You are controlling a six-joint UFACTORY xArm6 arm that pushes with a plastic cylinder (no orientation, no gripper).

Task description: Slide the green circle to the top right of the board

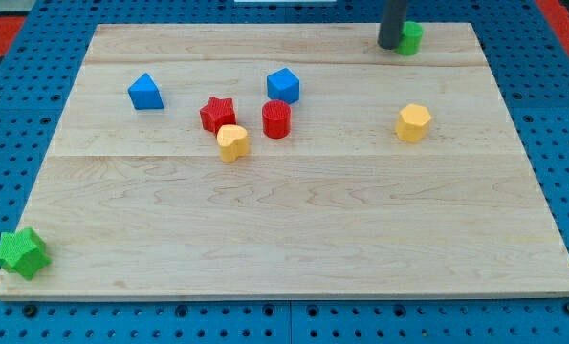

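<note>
The green circle [411, 38] sits near the board's top edge, toward the view's right. My tip [389, 45] stands right against its left side, partly covering it. The rod rises out of the view's top.
The wooden board [294, 229] lies on a blue pegboard. A blue triangle-like block [146, 92], a red star [217, 114], a yellow heart-like block [232, 141], a red cylinder [276, 119] and a blue cube [283, 85] cluster left of centre. A yellow hexagon [413, 122] lies right. A green star [21, 252] sits at the bottom-left corner.
</note>
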